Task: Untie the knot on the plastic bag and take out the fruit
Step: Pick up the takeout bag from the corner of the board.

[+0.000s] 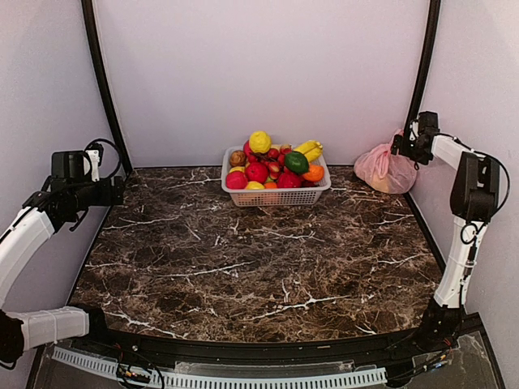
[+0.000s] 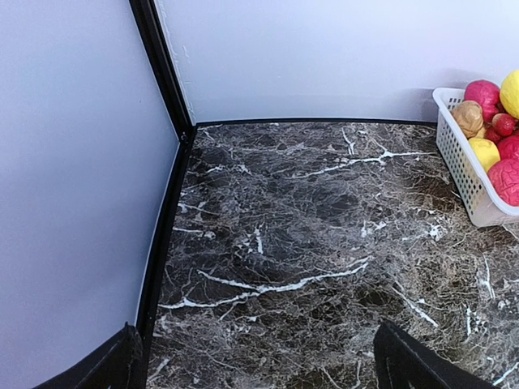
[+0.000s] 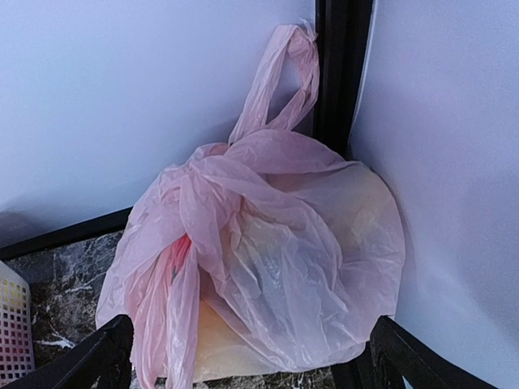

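The plastic bag sits on the dark marble table in the far right corner, pressed against both pale walls and the black corner post. It is thin pink film, crumpled and bulging. The knot is tied, a twisted bunch at the bag's upper left as the right wrist camera sees it, and 1 handle loop rises from it and leans on the post. The fruit shows through the film only as blurred patches, pale yellow low down and a streak of red on the left; which kinds they are I cannot tell.

The right gripper hangs just in front of the bag with its 2 fingers spread wide, 1 at each side of the bag's lower part, and nothing is held between them. Whether the fingers touch the film is unclear.

The left gripper is well apart from all this, raised over the table's left edge, its jaws equally wide and empty, with bare marble below.

A white basket stands at the middle of the back wall, left of the bag and apart from it. It is heaped with loose toy fruits, among them a yellow lemon, a green one and bananas
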Controlling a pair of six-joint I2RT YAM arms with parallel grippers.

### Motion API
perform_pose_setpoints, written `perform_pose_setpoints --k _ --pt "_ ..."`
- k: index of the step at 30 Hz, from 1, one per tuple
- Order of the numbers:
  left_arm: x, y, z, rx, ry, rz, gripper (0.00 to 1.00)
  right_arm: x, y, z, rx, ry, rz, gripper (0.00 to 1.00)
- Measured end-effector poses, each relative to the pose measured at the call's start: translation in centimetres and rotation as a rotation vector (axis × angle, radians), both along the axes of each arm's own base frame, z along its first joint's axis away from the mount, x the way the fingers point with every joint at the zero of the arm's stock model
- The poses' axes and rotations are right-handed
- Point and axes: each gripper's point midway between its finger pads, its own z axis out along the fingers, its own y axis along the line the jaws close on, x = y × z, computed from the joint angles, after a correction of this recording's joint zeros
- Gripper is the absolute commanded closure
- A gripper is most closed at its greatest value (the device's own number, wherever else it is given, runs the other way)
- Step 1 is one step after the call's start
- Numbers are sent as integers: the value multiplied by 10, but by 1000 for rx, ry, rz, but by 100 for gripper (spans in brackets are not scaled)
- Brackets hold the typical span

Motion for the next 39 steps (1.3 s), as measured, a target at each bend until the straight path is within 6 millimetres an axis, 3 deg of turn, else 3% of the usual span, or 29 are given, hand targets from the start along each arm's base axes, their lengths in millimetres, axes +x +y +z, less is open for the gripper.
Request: perform_pose_setpoints --k 7,28,33,39 --pt "0 3 0 22 1 11 1 31 -7 -3 -36 -15 8 1" --pt "2 9 -8 65 33 28 1 87 18 -65 43 -30 181 2" --pt "3 12 -10 76 42 38 1 93 24 -80 94 -40 195 26" --pt "3 13 -11 83 46 46 1 96 30 -85 123 -47 205 64"
